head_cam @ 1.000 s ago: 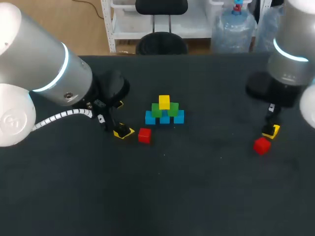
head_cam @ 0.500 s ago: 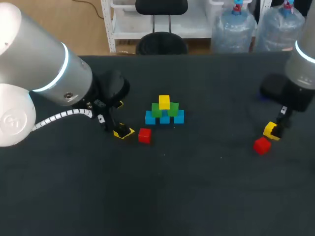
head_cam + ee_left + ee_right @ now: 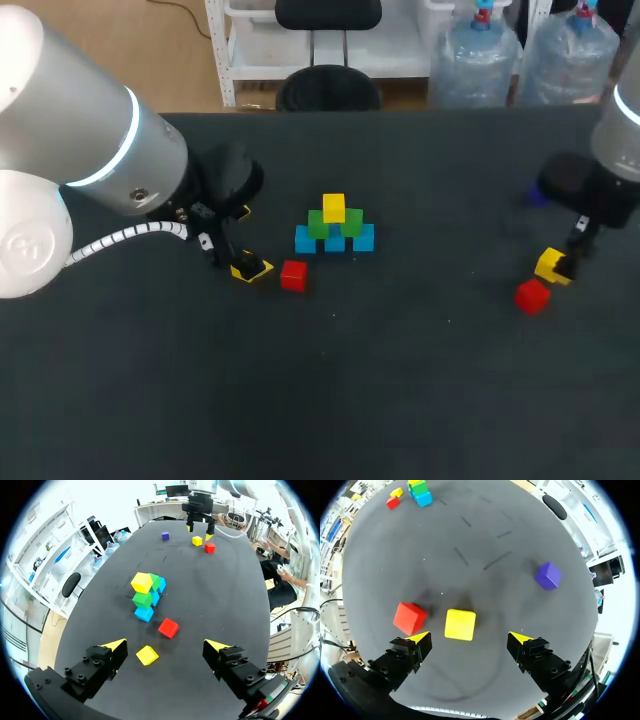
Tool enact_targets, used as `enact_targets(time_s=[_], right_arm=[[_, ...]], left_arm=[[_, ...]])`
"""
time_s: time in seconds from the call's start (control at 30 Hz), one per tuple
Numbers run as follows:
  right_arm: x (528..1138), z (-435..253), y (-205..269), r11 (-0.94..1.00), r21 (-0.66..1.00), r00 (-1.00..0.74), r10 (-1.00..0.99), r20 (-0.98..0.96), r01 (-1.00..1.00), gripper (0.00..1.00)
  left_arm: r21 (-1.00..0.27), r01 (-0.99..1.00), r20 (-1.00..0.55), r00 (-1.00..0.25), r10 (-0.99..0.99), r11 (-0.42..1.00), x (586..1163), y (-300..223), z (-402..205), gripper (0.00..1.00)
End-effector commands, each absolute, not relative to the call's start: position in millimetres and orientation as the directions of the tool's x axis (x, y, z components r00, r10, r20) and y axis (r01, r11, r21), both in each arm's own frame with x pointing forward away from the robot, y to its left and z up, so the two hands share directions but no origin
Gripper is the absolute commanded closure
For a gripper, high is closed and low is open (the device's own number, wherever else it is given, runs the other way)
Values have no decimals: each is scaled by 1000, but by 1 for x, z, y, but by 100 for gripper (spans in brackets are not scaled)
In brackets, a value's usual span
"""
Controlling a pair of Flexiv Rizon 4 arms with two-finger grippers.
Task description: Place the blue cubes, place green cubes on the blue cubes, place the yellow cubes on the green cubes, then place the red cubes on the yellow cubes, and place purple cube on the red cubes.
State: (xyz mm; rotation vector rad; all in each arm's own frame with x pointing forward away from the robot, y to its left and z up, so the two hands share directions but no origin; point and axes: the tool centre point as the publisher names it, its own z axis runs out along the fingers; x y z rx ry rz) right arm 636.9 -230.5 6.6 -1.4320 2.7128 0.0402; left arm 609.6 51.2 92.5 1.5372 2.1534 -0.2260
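1. Nearest of all, the right red cube (image 3: 532, 296) is sitting on the tabletop (image 3: 400, 380), at about 4 o'clock from the stack (image 3: 335, 230) and well apart from it.
2. The left red cube (image 3: 293, 275) is resting near the stack, at about 7 o'clock from it.
3. The left jaws, at the end of the left arm (image 3: 90, 150), are standing wide open and gripping nothing. The left yellow cube (image 3: 147, 655) is lying on the tabletop between the two fingers, touching neither, and the left red cube is lying just ahead of them.
4. The right jaws, below the right arm (image 3: 620, 140), are also standing wide open and holding nothing. The right yellow cube (image 3: 460, 624) is lying just ahead of them, untouched, with the right red cube just beside it at its 7 o'clock.
5. The stack is standing mid-tabletop: three blue cubes (image 3: 305, 240) are forming the bottom row, two green cubes (image 3: 318, 224) are sitting on them, and the top yellow cube (image 3: 333, 207) is crowning the greens.
6. Farthest, the purple cube (image 3: 548, 575) is lying alone, between 2 and 3 o'clock from the stack, beyond the right yellow cube.
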Motion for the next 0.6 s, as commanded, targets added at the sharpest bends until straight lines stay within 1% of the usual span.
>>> enact_targets(time_s=[0.03, 0.13, 0.17, 0.2, 0.23, 0.33, 0.6], right_arm=[[648, -1, -225, 561, 12, -560, -826, -63, -828, 0], [648, -2, -221, 557, 17, -557, -828, -61, -830, 0], [647, -1, -220, 556, 17, -556, -829, -61, -831, 3], [647, -1, -219, 554, 17, -554, -830, -61, -832, 15], [646, -1, -218, 553, 18, -553, -831, -60, -833, 21], [643, 1, -216, 548, 17, -548, -834, -57, -836, 23], [632, 5, -214, 547, 14, -547, -835, -54, -837, 16]], left_arm=[[140, 924, -469, -254, 846, 356, 610, 51, 93, 0], [140, 924, -469, -254, 846, 356, 610, 51, 93, 0], [140, 924, -469, -254, 846, 356, 610, 51, 93, 0], [140, 924, -469, -254, 846, 356, 610, 51, 93, 0], [140, 924, -469, -254, 846, 356, 610, 51, 93, 0], [140, 924, -469, -254, 846, 356, 610, 51, 93, 0], [140, 924, -469, -254, 846, 356, 610, 51, 93, 0]])
